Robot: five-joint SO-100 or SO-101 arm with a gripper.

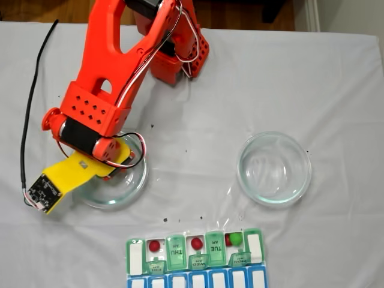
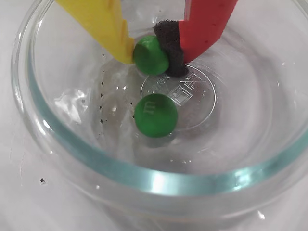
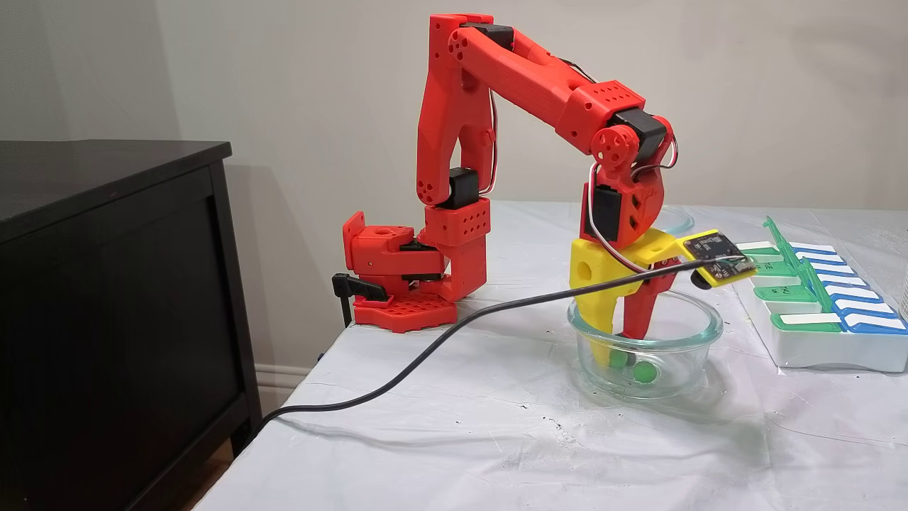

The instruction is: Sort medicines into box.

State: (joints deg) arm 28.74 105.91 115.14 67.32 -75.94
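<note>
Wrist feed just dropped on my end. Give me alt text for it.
The claw is closed on a green ball inside a clear glass dish, yellow finger on the left, red foam-padded finger on the right. A second green ball lies loose on the dish floor below.

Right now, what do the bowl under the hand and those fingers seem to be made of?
The bowl looks like clear glass: a see-through, green-tinted rim and an embossed base. The hand looks like matte printed plastic, with one yellow finger and one red finger bearing a black foam-like pad, pinching a glossy green ball.
</note>
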